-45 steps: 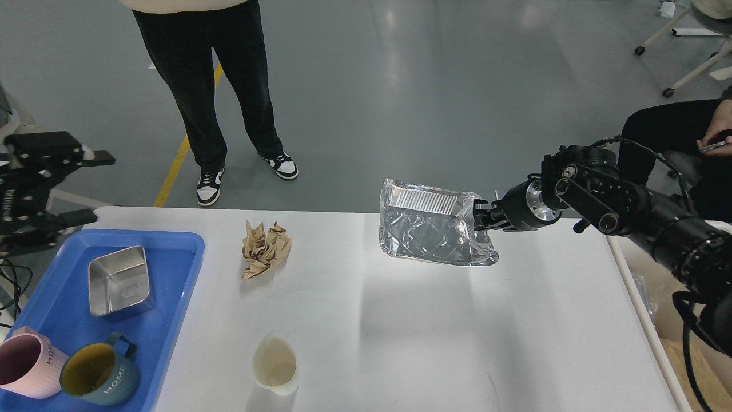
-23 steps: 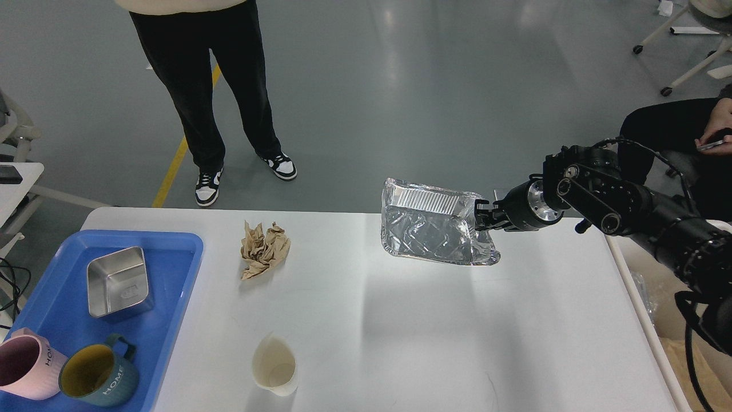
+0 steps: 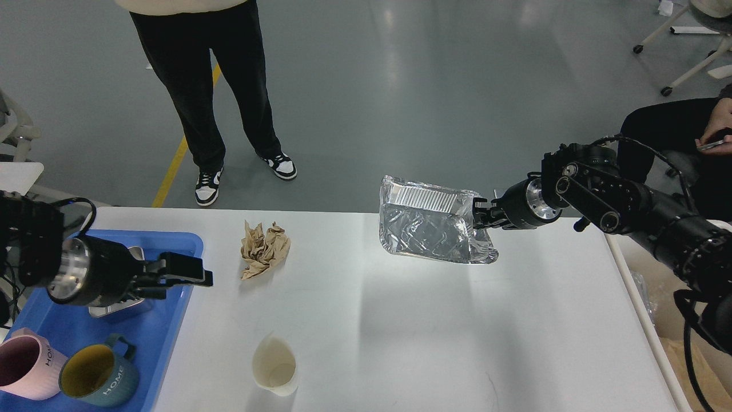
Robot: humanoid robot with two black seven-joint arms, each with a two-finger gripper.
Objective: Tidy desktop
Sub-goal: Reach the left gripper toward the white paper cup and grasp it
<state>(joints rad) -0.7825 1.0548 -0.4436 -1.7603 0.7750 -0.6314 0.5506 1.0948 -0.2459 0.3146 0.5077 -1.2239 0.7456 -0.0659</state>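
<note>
The white desktop [image 3: 400,332] fills the lower view. My right gripper [image 3: 477,216] is shut on the right rim of a crinkled foil tray [image 3: 426,229] and holds it tilted above the desktop's far edge. My left gripper [image 3: 191,280] hangs over the right edge of the blue tray [image 3: 166,337], its fingers pointing right, slightly apart and empty. A crumpled ball of brown paper [image 3: 265,250] lies just right of it. A cream paper cup [image 3: 275,366] stands upright near the front.
The blue tray holds a steel box [image 3: 117,309], mostly hidden by my left arm, a pink mug [image 3: 23,366] and a teal mug [image 3: 97,377]. A cream-white bin [image 3: 635,292] stands off the right edge. One person stands behind the table [image 3: 217,86]; another sits at right [image 3: 686,131].
My left arm, out of view half a second ago, has come in over the blue tray, reaching right. The right gripper and foil tray have barely moved.
</note>
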